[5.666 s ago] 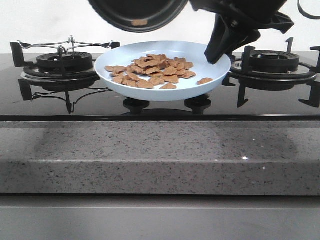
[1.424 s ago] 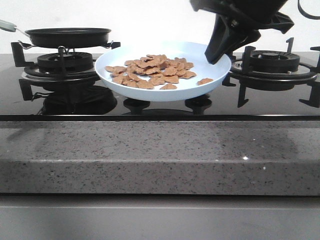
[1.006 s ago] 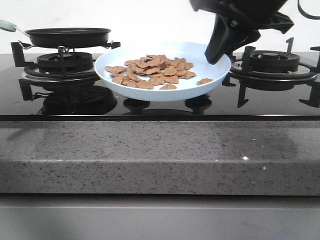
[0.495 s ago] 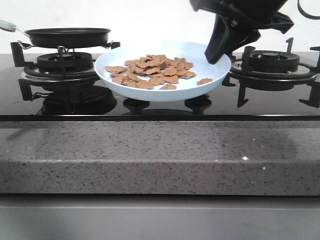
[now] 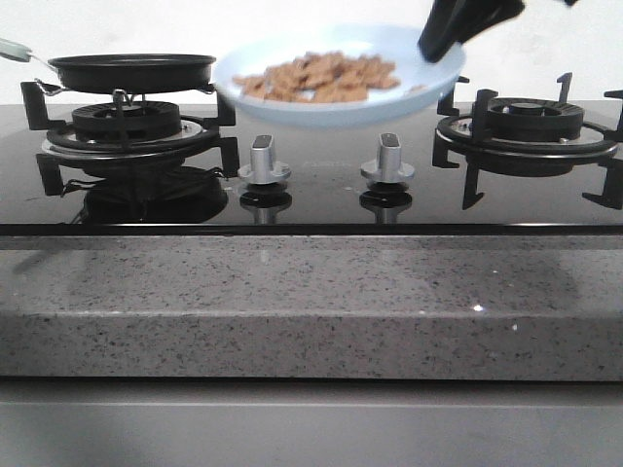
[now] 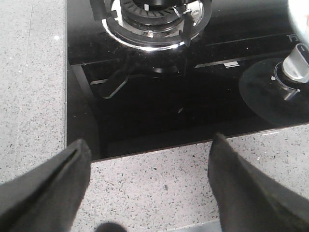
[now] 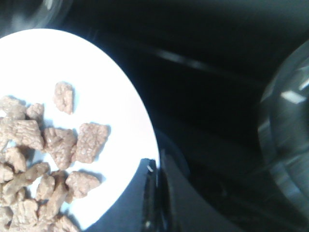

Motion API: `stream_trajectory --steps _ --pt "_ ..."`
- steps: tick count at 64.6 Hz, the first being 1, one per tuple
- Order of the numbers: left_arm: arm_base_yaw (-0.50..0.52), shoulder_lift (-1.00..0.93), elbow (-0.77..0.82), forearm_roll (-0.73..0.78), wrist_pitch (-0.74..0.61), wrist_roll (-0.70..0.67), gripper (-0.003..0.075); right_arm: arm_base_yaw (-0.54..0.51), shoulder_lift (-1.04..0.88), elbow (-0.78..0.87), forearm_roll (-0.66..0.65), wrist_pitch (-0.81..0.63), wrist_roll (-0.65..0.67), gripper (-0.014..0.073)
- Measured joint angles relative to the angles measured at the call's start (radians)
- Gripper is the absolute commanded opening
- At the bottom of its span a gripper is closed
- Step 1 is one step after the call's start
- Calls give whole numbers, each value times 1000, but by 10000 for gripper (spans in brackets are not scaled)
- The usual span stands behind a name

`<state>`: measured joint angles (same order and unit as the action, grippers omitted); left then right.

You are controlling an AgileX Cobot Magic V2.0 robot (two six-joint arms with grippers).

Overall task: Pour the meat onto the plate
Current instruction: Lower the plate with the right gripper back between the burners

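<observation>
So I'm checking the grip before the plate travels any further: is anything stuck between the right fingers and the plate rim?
Nothing visible. The right gripper pinches the bare rim of the plate directly; the meat lies further in, clear of the fingers.

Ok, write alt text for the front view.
The right gripper holds a pale blue plate of meat by its rim, lifted above the stove's two silver knobs. A black frying pan sits on the left burner.
</observation>
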<state>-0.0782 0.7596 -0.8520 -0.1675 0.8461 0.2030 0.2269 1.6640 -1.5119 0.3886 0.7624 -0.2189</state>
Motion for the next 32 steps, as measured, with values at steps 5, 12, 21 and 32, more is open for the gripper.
stream_trajectory --steps 5,12,21,32 --pt "0 0 0 0 2 0 500 -29 48 -82 10 35 0 -113" --pt "0 0 0 0 2 0 500 -54 129 -184 21 77 -2 -113" --pt "0 0 0 0 2 -2 500 -60 230 -289 37 105 -2 -113" --pt "0 0 0 0 2 -2 499 -60 335 -375 70 109 -2 -113"
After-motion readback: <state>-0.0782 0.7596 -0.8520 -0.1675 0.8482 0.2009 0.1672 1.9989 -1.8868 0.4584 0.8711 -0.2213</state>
